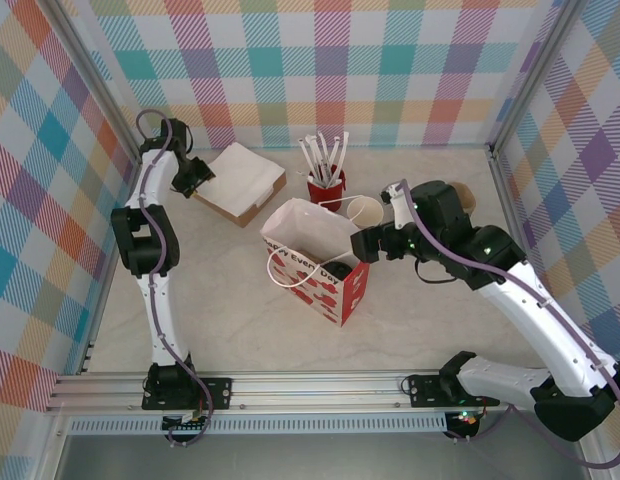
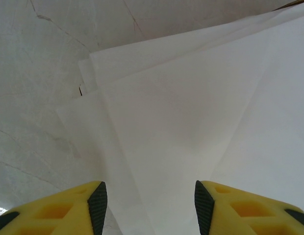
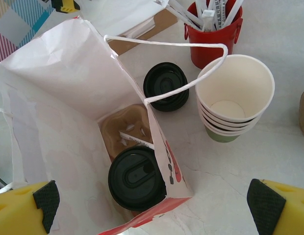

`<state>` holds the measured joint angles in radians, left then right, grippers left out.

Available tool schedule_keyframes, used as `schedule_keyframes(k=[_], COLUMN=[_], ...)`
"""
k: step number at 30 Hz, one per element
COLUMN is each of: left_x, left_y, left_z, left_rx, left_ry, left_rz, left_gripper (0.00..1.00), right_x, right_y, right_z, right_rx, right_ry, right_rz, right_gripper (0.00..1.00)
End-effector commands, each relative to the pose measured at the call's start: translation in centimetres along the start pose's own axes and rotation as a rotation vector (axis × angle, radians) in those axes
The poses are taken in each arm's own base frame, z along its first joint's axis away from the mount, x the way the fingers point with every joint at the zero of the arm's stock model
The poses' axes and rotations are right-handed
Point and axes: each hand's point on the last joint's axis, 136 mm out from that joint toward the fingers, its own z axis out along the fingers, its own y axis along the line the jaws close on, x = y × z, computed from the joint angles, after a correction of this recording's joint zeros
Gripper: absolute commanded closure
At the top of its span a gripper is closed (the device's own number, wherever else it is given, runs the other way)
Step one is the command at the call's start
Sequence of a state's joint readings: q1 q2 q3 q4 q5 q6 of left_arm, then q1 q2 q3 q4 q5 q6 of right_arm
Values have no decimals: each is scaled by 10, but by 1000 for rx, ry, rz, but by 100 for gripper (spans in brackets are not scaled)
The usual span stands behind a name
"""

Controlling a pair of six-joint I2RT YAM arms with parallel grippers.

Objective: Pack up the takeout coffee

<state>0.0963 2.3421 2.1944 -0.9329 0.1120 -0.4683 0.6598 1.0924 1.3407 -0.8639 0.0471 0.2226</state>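
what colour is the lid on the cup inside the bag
Black. The lid inside the bag shows best in the right wrist view.

Overhead view; close wrist views down onto napkins (image 2: 191, 122), bag (image 3: 63, 78)

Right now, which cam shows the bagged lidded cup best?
Right wrist: it looks down into the open bag, the lidded cup and brown carrier in plain sight. Top external catches a dark sliver of the cup at the bag's mouth. Left wrist faces white paper sheets.
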Motion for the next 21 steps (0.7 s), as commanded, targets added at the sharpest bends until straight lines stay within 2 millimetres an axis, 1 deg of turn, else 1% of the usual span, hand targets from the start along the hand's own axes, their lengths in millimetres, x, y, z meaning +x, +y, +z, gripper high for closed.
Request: schedule_keyframes(k=[1,7,21], left_x=[-11,-8,-9], left_y=[2,6,2], left_z=[-3,8,15], left_rx=[4,-10,15], left_ry=[-21,-7,-3], left_rz=[-27,-37,-51], left_gripper=[48,48,66], right_x=[-2,-2,4], right_y=[2,2,1], right_z=[4,9,17], right_rx=[-15,-16,-11], right_ry=[-1,10,42], right_rz=[12,12,9], right_gripper=[0,0,0])
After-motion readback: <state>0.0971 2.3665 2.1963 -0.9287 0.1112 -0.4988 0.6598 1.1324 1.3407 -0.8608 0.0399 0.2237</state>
